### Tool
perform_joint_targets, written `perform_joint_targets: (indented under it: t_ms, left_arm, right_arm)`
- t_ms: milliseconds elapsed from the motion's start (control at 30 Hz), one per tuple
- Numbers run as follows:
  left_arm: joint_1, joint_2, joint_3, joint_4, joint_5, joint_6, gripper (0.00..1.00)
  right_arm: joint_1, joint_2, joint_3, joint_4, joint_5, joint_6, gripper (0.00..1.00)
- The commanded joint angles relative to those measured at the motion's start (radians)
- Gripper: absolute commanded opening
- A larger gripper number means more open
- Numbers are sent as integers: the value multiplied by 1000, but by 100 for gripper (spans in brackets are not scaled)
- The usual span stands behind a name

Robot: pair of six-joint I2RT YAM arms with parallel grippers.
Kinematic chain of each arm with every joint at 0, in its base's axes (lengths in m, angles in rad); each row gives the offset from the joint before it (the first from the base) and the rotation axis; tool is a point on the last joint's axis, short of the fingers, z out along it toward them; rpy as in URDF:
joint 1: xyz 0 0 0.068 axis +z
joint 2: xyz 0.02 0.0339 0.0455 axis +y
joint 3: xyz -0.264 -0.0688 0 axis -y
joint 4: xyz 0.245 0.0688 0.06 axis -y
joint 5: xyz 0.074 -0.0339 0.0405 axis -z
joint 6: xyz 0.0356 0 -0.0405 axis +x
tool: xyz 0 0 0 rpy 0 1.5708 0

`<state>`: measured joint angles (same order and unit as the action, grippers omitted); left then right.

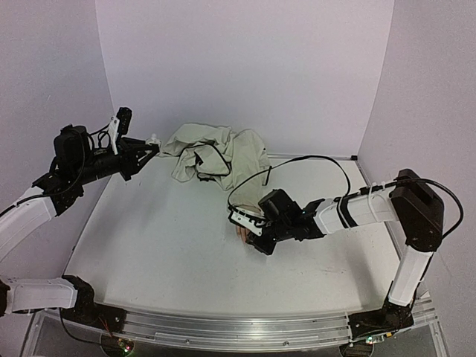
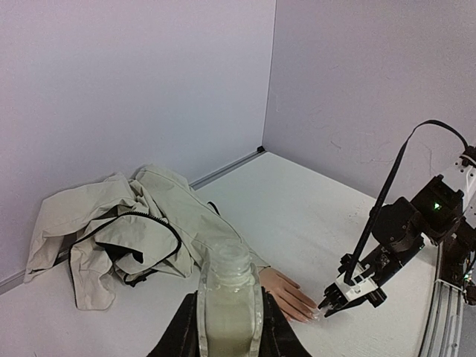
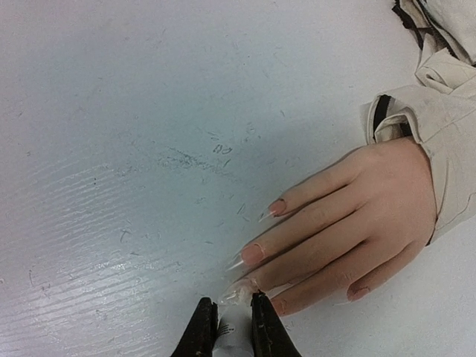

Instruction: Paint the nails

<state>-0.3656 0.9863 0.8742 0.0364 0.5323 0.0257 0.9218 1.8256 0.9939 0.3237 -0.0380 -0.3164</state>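
Note:
The pale mannequin hand [image 3: 364, 216] lies flat on the table, its wrist in a beige sleeve [image 3: 450, 111]. Its nails [image 3: 251, 254] are long, pinkish at the base with clear pointed tips. My right gripper [image 3: 231, 300] is shut on a small white brush handle [image 3: 233, 333]; the brush end rests on the glossy nail [image 3: 242, 288] of one finger. From above, that gripper [image 1: 250, 239] covers most of the hand [image 1: 239, 232]. My left gripper [image 2: 229, 271] is raised at the back left, shut on a small open white bottle [image 2: 229, 305]; the top view shows this bottle [image 1: 154, 138] too.
A crumpled beige jacket [image 1: 216, 152] with black trim lies at the back of the white table [image 1: 163, 245], and the sleeve runs out of it. A black cable [image 1: 312, 160] loops above the right arm. Lilac walls close in the back and both sides.

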Motion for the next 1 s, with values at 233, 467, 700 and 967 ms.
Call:
perform_joint_targets:
  t_ms: [233, 467, 700, 967]
  left_arm:
    - [5, -29, 1, 73, 20, -1, 0]
    - [5, -30, 1, 74, 19, -1, 0]
    - [5, -31, 1, 73, 21, -1, 0]
    - [5, -33, 1, 73, 23, -1, 0]
  right_arm:
    - [5, -5, 3, -38, -29, 20, 0]
    - [9, -4, 2, -47, -39, 20, 0]
    - [11, -3, 0, -55, -43, 23, 0]
    - [14, -3, 3, -64, -55, 25, 0]
